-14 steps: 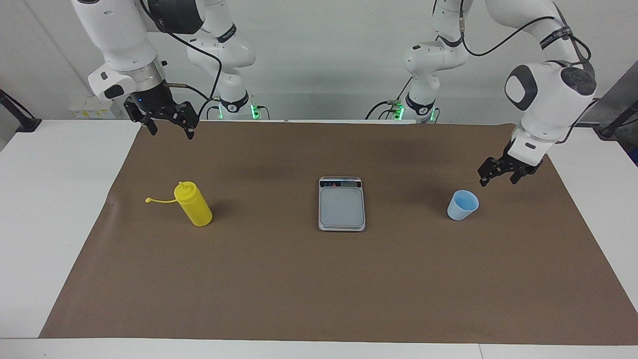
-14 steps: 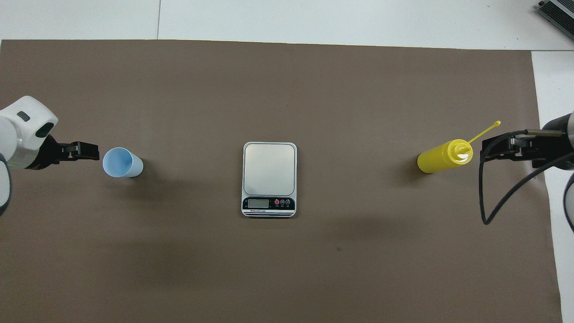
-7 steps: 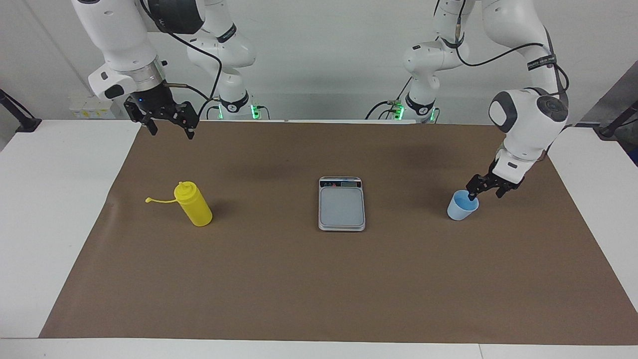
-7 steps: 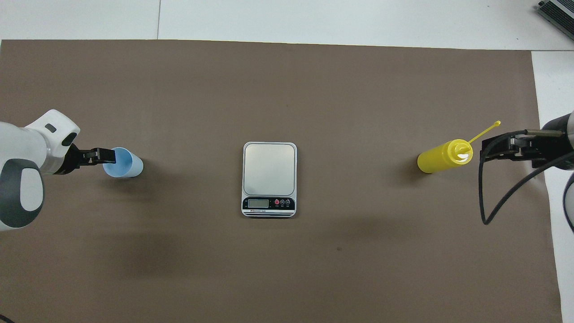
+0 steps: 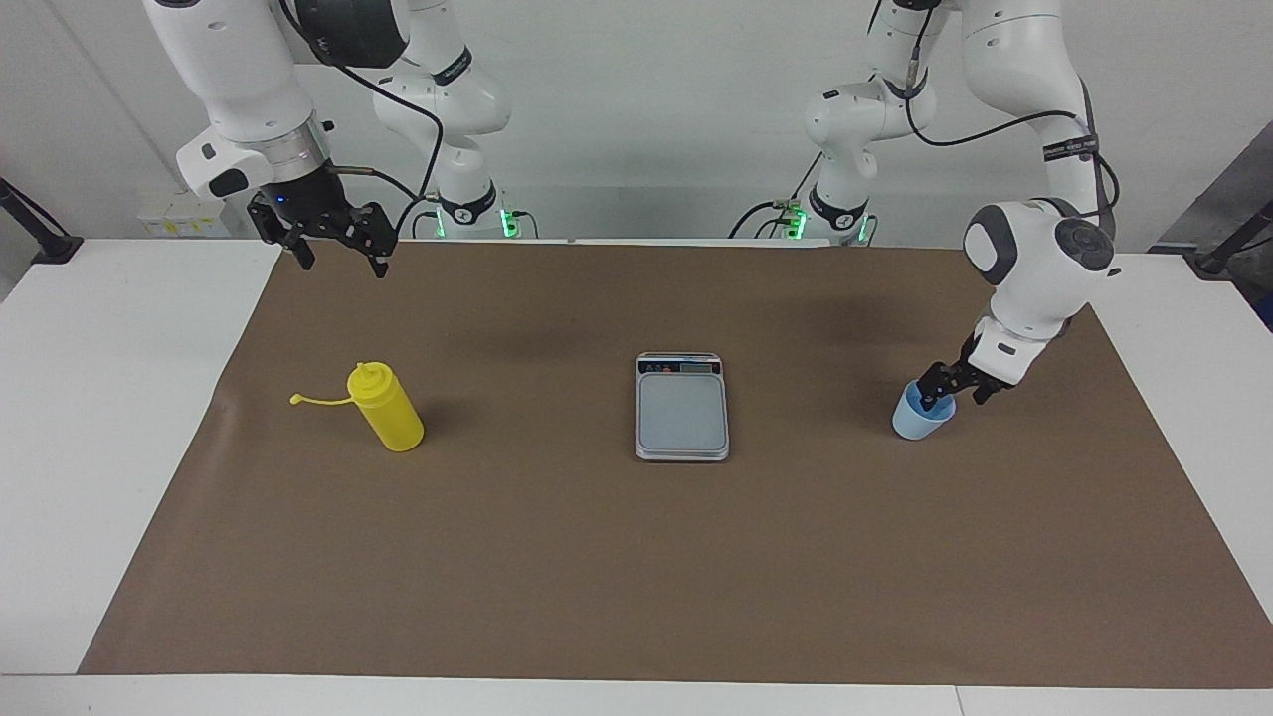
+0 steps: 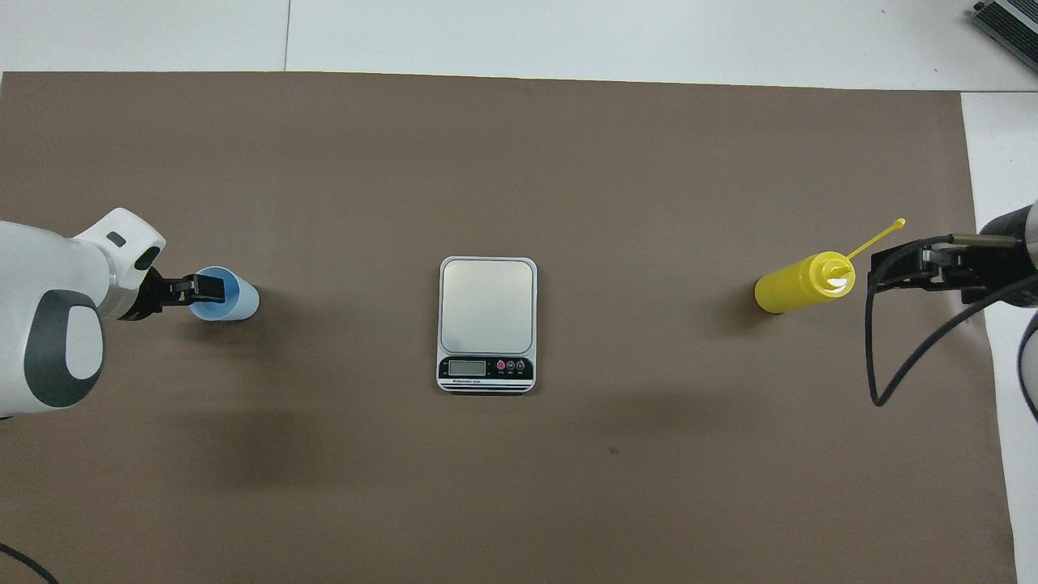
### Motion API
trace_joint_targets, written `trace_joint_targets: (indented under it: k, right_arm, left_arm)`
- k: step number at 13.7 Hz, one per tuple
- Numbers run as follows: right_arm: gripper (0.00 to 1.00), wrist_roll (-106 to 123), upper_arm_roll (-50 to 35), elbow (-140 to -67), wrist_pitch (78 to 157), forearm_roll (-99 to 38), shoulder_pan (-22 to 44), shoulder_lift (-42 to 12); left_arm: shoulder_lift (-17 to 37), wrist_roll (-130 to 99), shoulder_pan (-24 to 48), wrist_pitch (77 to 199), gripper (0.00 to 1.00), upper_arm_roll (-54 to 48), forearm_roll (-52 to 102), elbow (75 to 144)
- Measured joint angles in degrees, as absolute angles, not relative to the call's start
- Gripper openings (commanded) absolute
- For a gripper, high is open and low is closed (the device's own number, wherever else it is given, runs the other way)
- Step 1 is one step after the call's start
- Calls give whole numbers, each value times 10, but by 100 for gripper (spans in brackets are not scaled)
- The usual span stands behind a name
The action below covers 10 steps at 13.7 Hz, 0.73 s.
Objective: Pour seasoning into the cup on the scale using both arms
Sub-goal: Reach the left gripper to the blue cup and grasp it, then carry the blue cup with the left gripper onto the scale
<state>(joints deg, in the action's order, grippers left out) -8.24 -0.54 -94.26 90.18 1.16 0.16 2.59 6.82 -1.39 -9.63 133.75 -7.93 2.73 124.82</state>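
Cup (image 5: 920, 418) pickup in progress, 2 arms, scale (image 5: 682, 408) not loaded yet

Right gripper (image 5: 338, 247) waits up over the brown mat (image 5: 597, 557), jaws wide and empty. The seasoning (image 5: 390, 410) stands on the mat toward the right arm's end, strap sticking out. The scale sits mid-mat with a bare plate, and nothing lies between it and the cup at the left arm's end. Left gripper (image 5: 955, 394) is down at the cup, jaws open astride the rim, 1 finger inside. I'd pinch that thin wall gently, lift straight up, then set it centred on the plate.
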Motion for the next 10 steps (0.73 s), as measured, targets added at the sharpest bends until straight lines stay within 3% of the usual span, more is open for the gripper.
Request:
trace_joint_targets:
  k: [3,10]
  right_arm:
    - [100,-82,-6,-943,902,12,2,26]
    - [100,-82,-6,-943,902,12,2,26]
  left_arm:
    - [74,-21,-94,1343,0,-81,27,1249]
    - [73,-21,-93,1333,0,-84,31,1240]
